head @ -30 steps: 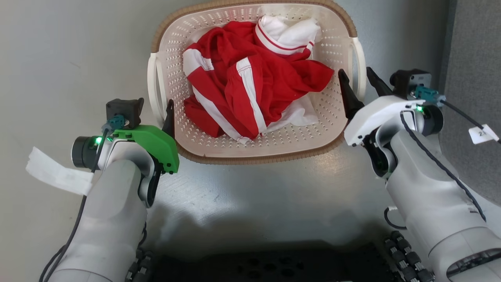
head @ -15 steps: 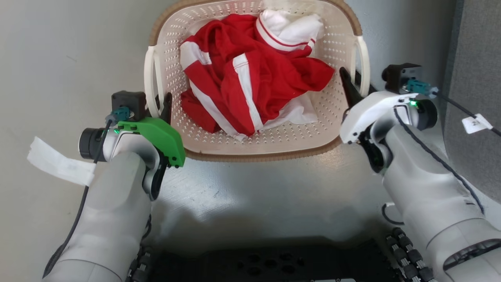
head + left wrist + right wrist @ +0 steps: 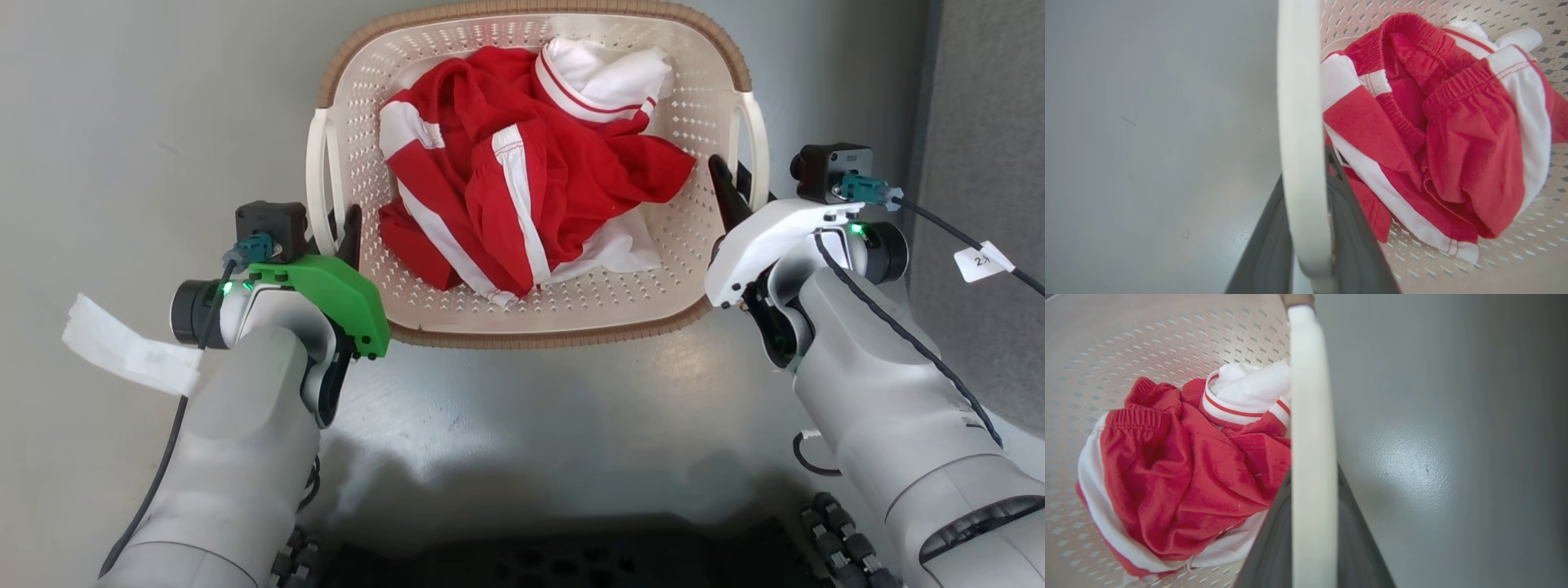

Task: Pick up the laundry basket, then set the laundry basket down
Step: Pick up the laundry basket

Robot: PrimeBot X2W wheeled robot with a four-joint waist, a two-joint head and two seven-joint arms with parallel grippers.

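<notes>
Head view has my left gripper point(image 3: 343, 231) at about ten o'clock from my body, green-capped, its two dark fingers set either side of the left handle point(image 3: 318, 184), which sits on the nine o'clock side of the laundry basket point(image 3: 531, 336). In the left wrist view those fingers point(image 3: 1355, 245) hug the white handle bar point(image 3: 1300, 143) with no gap I can make out, so I judge that hand pinched onto the basket by its handle. The basket itself lies at twelve o'clock, straight ahead of me against the grey floor point(image 3: 122, 122), brown rim up, with crumpled red and white clothes point(image 3: 531, 188) heaped inside, a white piece toward one o'clock. At two o'clock my right gripper point(image 3: 735, 189) straddles the right handle point(image 3: 759, 139) on the basket's three o'clock side; in the right wrist view its fingers point(image 3: 1267, 547) press close against that bar point(image 3: 1312, 457) too, pinching it in the same way. I cannot tell whether the base has left the floor. I judge the grasp made. The next move calls for raising both arms together at an even rate, so the basket stays level and neither handle slides through my fingers, then lowering it flat before I spread either hand.
</notes>
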